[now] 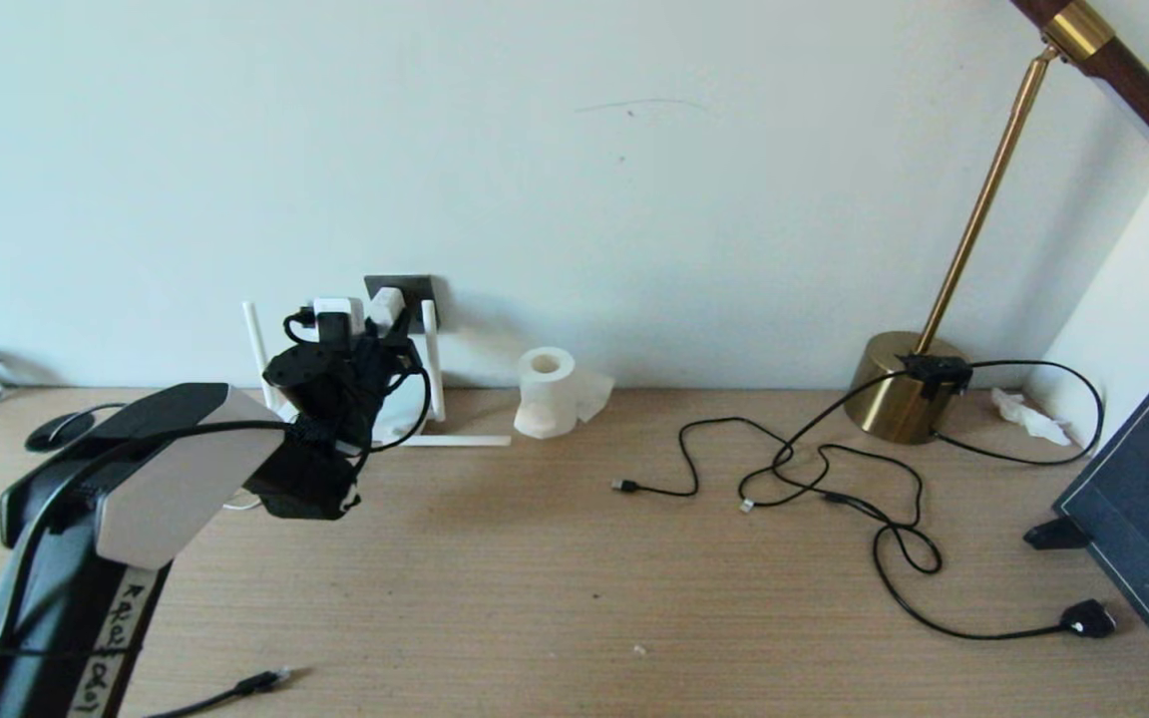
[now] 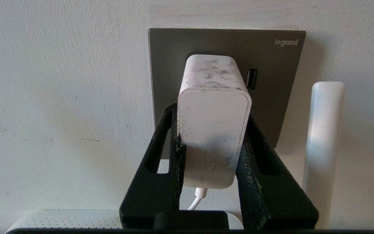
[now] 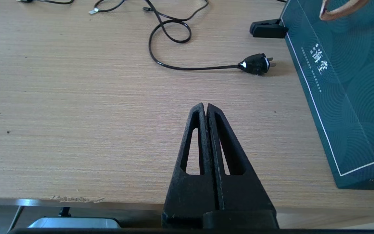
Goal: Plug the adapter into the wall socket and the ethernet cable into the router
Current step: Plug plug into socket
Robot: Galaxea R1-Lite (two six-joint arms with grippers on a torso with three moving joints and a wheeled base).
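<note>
The left gripper clamps its black fingers on the small white boxy plastic adapter, pressed against the dark grey square wall socket above the desk's back edge. The left wrist view shows this contact clearly; the head view shows it partly blocked by the gripper. The flat white plastic router sits below, one antenna beside. A white tissue roll stands nearby. The right gripper, clenched empty, hovers near the light wooden desk's front edge.

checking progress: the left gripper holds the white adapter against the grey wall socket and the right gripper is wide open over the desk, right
Not quite. The right gripper is shut, fingers pressed together, as the right wrist view shows. The left gripper does hold the adapter against the wall socket.
</note>
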